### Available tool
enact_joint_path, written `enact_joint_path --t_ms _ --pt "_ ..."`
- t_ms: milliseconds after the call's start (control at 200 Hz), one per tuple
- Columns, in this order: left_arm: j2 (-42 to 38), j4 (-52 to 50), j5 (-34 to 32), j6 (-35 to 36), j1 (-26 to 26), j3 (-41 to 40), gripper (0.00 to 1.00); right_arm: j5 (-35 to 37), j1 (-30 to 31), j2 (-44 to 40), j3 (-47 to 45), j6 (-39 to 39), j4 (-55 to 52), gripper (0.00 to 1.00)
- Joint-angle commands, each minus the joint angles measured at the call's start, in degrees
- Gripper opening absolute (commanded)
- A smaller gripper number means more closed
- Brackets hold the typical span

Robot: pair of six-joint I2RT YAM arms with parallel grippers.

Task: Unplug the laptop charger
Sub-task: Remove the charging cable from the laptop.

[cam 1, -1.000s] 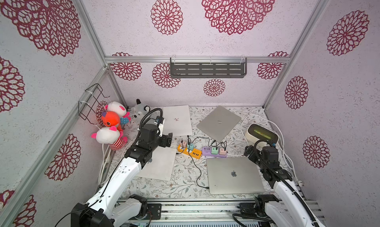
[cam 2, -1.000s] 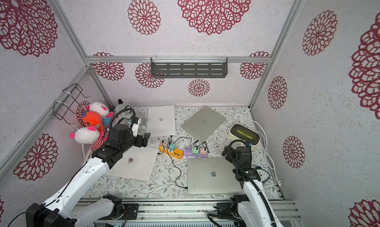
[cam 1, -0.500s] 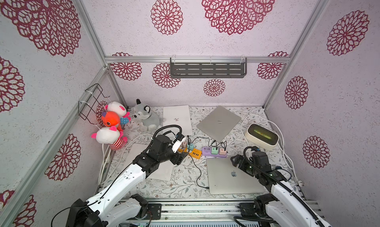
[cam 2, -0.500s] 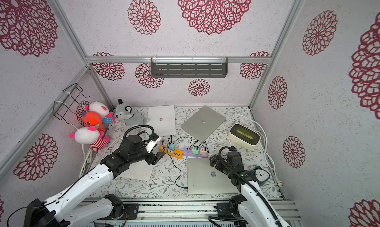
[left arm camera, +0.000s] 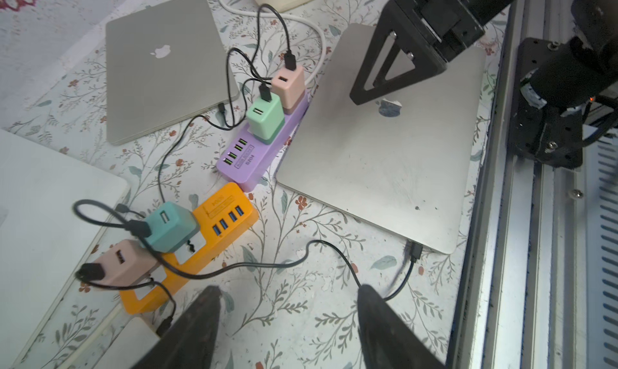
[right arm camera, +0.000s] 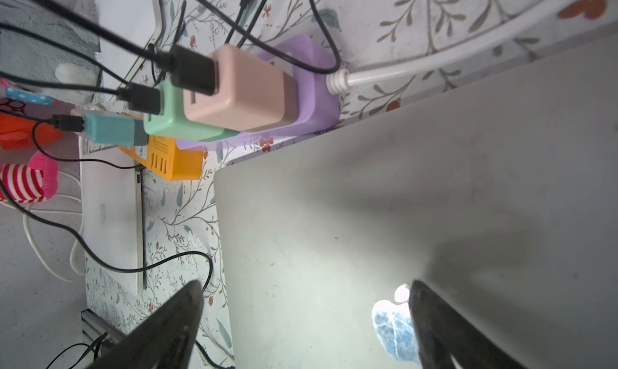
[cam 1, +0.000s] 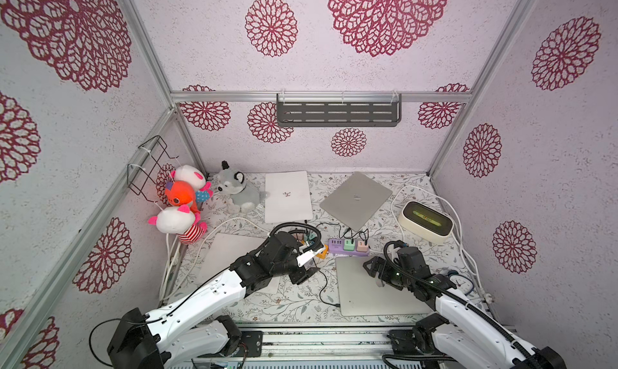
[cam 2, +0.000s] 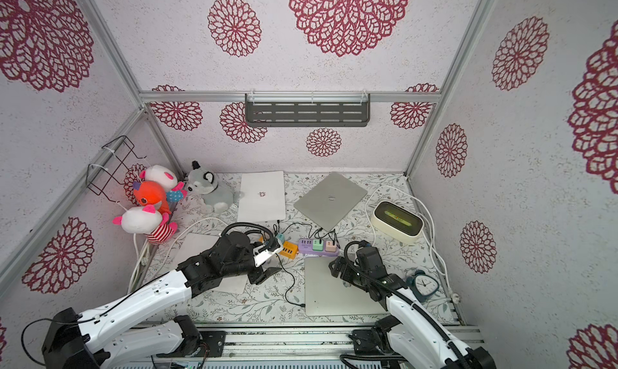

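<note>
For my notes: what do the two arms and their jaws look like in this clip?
Both the left arm and right arm have white link shells with black joints and wrists. A black cable loops over each wrist. The jaws are black and tapering; a right one shows a triangular cut-out.

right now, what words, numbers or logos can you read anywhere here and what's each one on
"S204": on the purple power strip; the line above it is too small to read.
Apple logo, no words: near silver laptop and far silver laptop.
Orange power strip label: blurred.
Clock dial: too small.
</note>
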Motion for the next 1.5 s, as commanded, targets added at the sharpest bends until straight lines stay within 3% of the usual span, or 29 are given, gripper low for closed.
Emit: enact_joint_path --t_ms 0,595,866,1046,1491 --pt "1.9 0.3 -3.1 3.7 -2.8 -0.4 0.64 -1.0 1.3 0.3 0.6 1.1 1.1 0.95" --pt "12.3 -4.1 -3.6 7.7 -9.7 3.3 0.52 -4.8 4.1 1.5 -2.0 2.2 3.7 0.76" --pt "16.9 -5.2 -0.8 7.9 -11.7 5.8 0.47 -6.2 4.6 1.5 -2.7 2.6 5.1 0.64" --pt "19.8 -6.7 -0.1 7.9 -13.1 8.1 0.38 -7.9 4.7 1.6 -3.4 3.3 5.7 0.57" --pt "20.6 -5.2 -1.5 4.0 -18.1 8.1 0.36 -13.4 5.0 1.8 -5.0 3.7 8.4 0.43"
